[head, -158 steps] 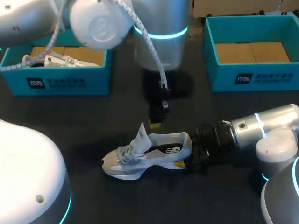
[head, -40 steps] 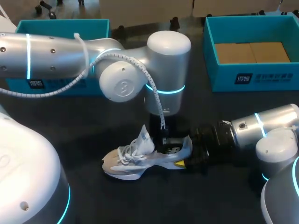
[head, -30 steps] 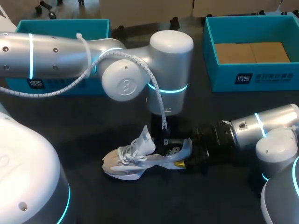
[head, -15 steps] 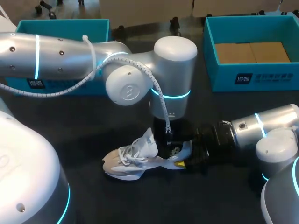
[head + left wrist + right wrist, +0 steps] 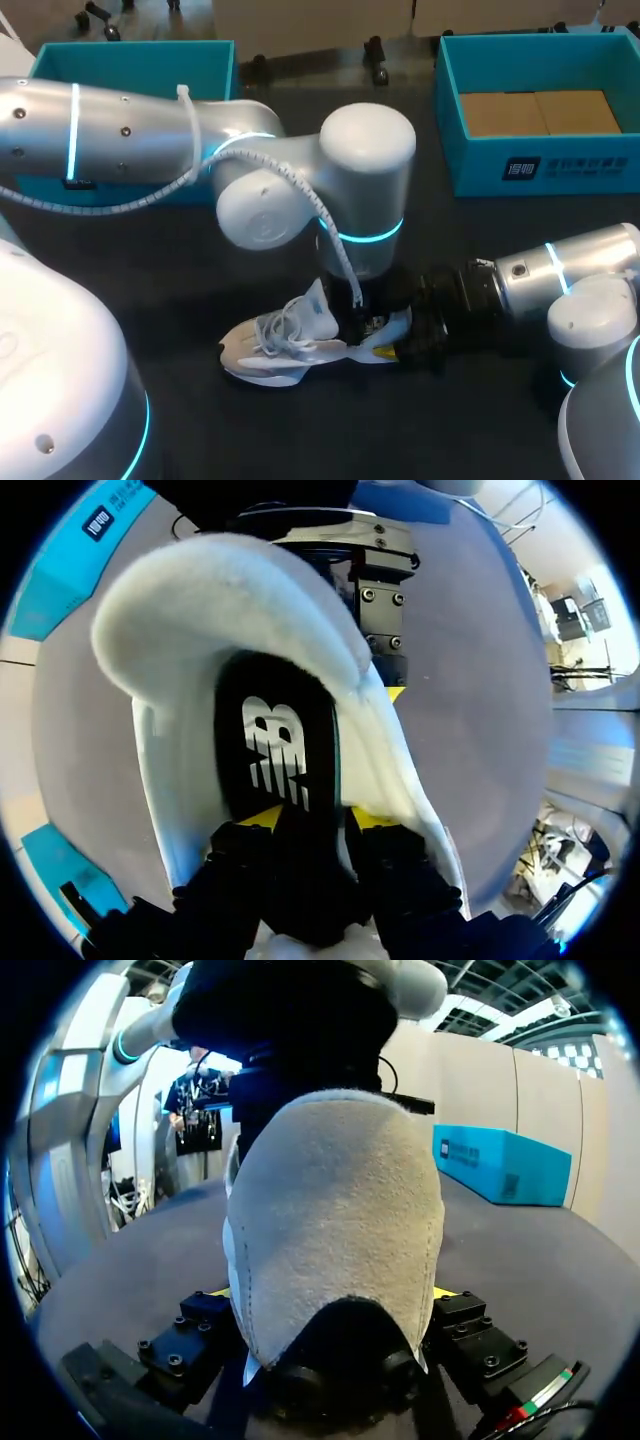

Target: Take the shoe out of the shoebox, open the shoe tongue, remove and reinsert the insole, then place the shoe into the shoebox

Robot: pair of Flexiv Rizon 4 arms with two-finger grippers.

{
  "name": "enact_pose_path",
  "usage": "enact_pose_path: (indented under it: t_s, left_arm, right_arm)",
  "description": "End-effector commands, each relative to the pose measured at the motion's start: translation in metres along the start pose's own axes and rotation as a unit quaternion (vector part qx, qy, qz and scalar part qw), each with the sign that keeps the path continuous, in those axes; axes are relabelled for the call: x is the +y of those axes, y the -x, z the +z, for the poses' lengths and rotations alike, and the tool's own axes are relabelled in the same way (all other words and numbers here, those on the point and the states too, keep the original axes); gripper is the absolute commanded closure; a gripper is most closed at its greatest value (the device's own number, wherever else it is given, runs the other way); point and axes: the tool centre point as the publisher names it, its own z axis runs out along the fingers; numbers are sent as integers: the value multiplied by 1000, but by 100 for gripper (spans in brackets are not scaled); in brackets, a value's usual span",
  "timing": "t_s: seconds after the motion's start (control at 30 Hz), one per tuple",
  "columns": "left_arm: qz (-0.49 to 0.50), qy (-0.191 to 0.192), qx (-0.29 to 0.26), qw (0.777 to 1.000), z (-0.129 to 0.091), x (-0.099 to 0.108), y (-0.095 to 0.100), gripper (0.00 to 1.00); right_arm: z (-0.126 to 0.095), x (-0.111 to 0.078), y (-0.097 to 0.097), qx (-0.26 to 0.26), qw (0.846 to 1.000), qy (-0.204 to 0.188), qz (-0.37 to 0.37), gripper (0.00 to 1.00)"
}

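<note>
A white and grey shoe lies mid-table with its tongue standing up. My left gripper reaches down into its opening, largely hidden by the arm. In the left wrist view the left gripper stands open inside the shoe's white lining, its yellow tips apart over the black insole. My right gripper is shut on the heel from the right. In the right wrist view the grey heel fills the space between the right gripper's fingers.
A teal shoebox with a brown cardboard lining stands at the back right. Another teal shoebox at the back left is partly hidden behind my left arm. Bare dark tabletop lies in front of the shoe.
My left gripper has sunk deeper into the shoe and its fingers have spread apart from shut. The shoe lies where it was. The right arm has not moved.
</note>
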Motion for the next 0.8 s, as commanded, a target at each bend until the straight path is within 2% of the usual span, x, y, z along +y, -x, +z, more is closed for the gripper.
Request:
enact_pose_path:
  t_s: [0.03,0.17,0.33,0.47,0.6,0.63,0.8]
  left_arm:
    - [-7,-3,-28,1000,8,0,0,61]
    - [-20,-5,-53,998,9,-3,9,62]
    - [-31,-1,-56,998,7,-5,21,65]
    - [-36,1,-68,997,5,-5,24,68]
    - [-42,1,-79,996,5,-6,26,89]
    - [-42,0,-76,996,4,-6,27,98]
    - [-43,-7,-58,997,-3,-3,30,100]
  right_arm:
    - [2,1,1,0,1000,-1,1,100]
    - [2,1,1,0,1000,-1,1,100]
    - [2,1,1,0,1000,-1,1,100]
    - [2,1,1,0,1000,-1,1,100]
    - [2,1,1,0,1000,-1,1,100]
    - [2,1,1,0,1000,-1,1,100]
    - [2,1,1,0,1000,-1,1,100]
